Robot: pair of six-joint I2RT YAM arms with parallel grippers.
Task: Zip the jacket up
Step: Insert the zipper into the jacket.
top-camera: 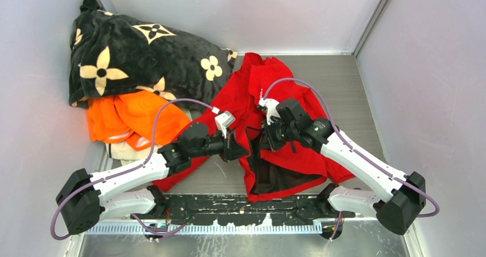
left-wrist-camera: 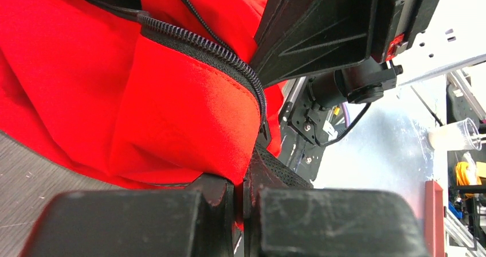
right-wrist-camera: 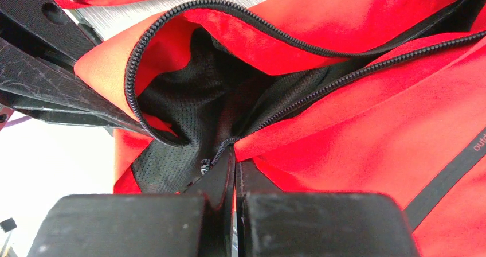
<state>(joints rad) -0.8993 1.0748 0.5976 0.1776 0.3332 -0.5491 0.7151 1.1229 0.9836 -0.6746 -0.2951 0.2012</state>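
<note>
The red jacket (top-camera: 252, 96) lies unzipped in the middle of the table, its dark lining (top-camera: 283, 179) showing near the hem. My left gripper (top-camera: 243, 149) is shut on one front edge of the jacket (left-wrist-camera: 172, 108), beside its black zip teeth (left-wrist-camera: 218, 50). My right gripper (top-camera: 265, 137) is shut on the other front edge (right-wrist-camera: 355, 136), where the zip teeth (right-wrist-camera: 298, 102) end. Both zip edges (right-wrist-camera: 229, 13) gape open over the black mesh lining (right-wrist-camera: 195, 90). The two grippers hold the fabric close together, facing each other. The zip slider is hard to make out.
A black flower-patterned blanket (top-camera: 137, 56) lies at the back left over an orange garment (top-camera: 134, 119). Grey walls close in the left, back and right. The right arm's wrist (left-wrist-camera: 344, 33) sits right in front of the left gripper.
</note>
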